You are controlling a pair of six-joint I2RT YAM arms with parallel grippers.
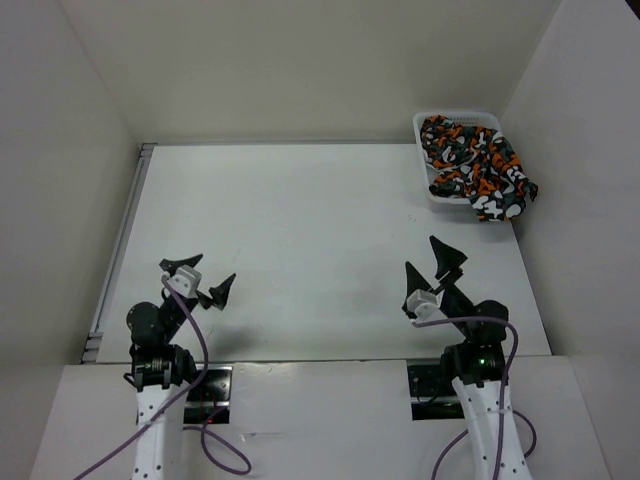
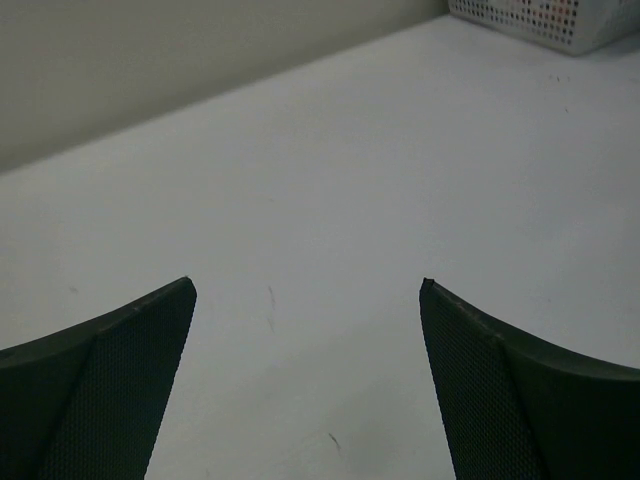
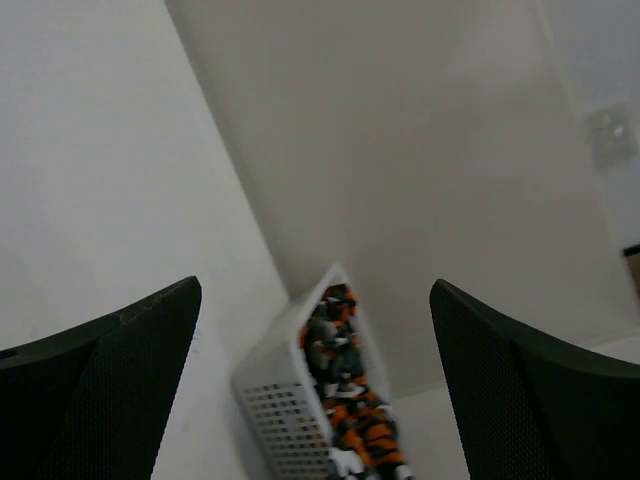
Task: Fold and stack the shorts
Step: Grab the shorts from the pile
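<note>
Closest to the overhead view, the two arm bases sit at the near edge of the white table (image 1: 300,220). The left gripper (image 1: 207,278) and the right gripper (image 1: 424,258) are held well above its near half. Both have their jaws spread wide and hold nothing; each wrist view shows two dark fingers far apart with only background between them. The shorts (image 1: 478,168) lie crumpled in a white mesh basket (image 1: 455,116) in the table's far right corner, well apart from both grippers. Their heap runs lengthwise from the basket's far left toward its near right, and that near right end spills over the rim and droops toward the right wall (image 1: 590,200). How the waistband or legs are turned cannot be told in the bunched print. A broad stretch of white tabletop lies between the grippers and the basket. Walls bound it on the left, far and right sides, and a pale rail (image 1: 120,240) runs along the left edge. The basket sits close against the right wall and near the far one.
</note>
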